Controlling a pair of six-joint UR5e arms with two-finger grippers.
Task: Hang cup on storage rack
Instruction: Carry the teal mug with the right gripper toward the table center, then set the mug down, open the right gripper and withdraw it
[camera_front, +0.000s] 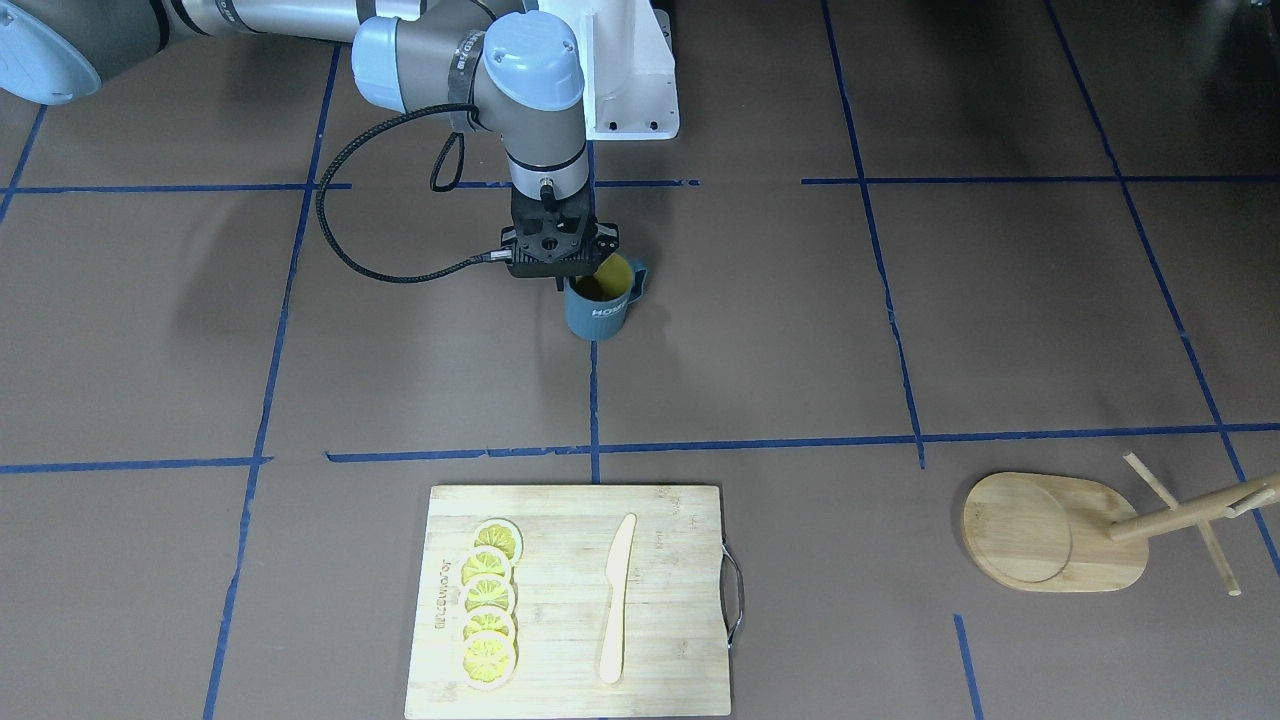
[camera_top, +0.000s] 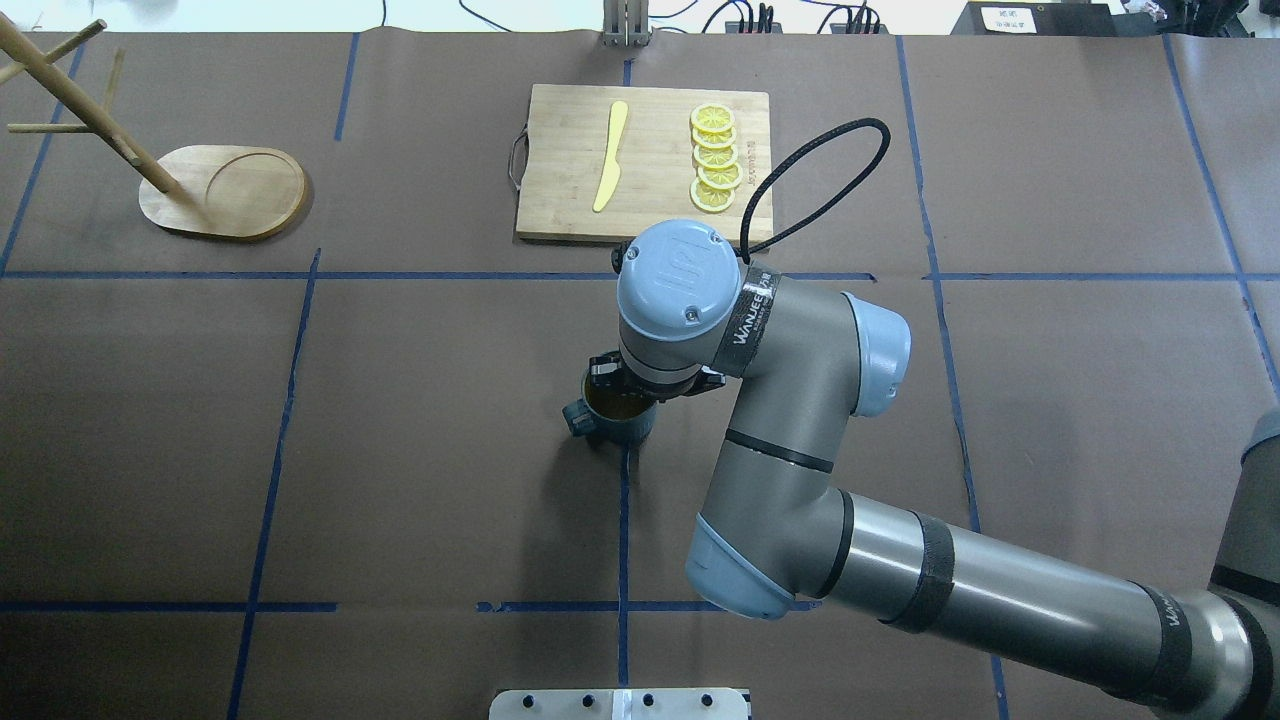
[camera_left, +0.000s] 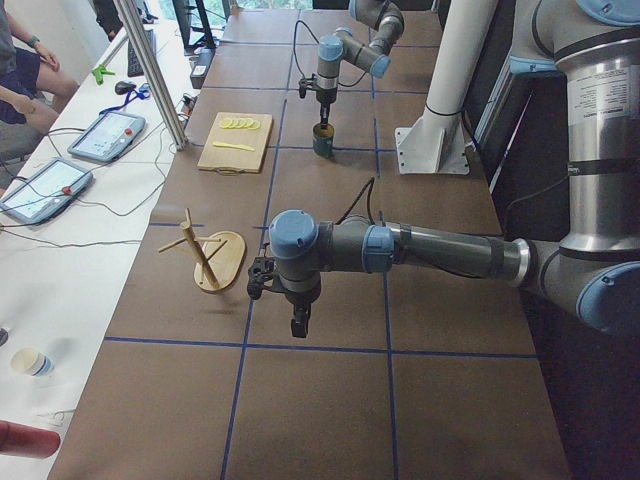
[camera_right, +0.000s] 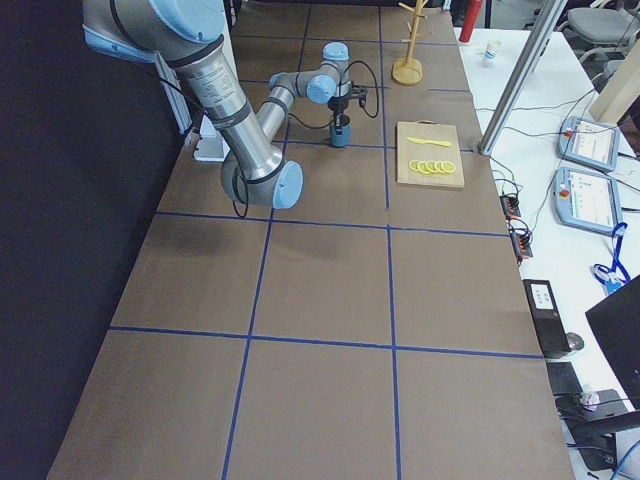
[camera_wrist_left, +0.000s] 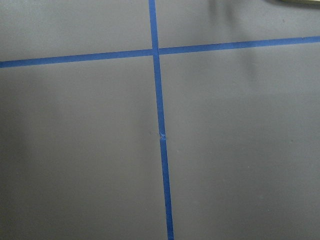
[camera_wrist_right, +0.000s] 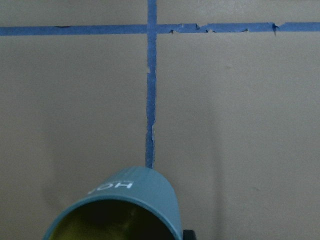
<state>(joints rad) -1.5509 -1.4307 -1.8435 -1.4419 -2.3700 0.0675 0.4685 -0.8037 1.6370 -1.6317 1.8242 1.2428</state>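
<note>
The dark blue-grey cup (camera_front: 600, 312) with a yellow inside stands upright near the table's middle. It also shows in the overhead view (camera_top: 618, 428) and in the right wrist view (camera_wrist_right: 137, 197). My right gripper (camera_front: 572, 285) points straight down at the cup's rim on the robot side and looks shut on it; the fingertips are mostly hidden. The wooden storage rack (camera_front: 1050, 530) stands far off at the table's left end (camera_top: 230, 190), with nothing on its pegs. My left gripper (camera_left: 298, 325) hangs over bare table near the rack; I cannot tell if it is open or shut.
A bamboo cutting board (camera_front: 670, 600) with a wooden knife (camera_front: 617, 600) and several lemon slices (camera_front: 488, 610) lies at the far edge, beyond the cup. Blue tape lines cross the brown table cover. The rack lies diagonally left and away from the cup.
</note>
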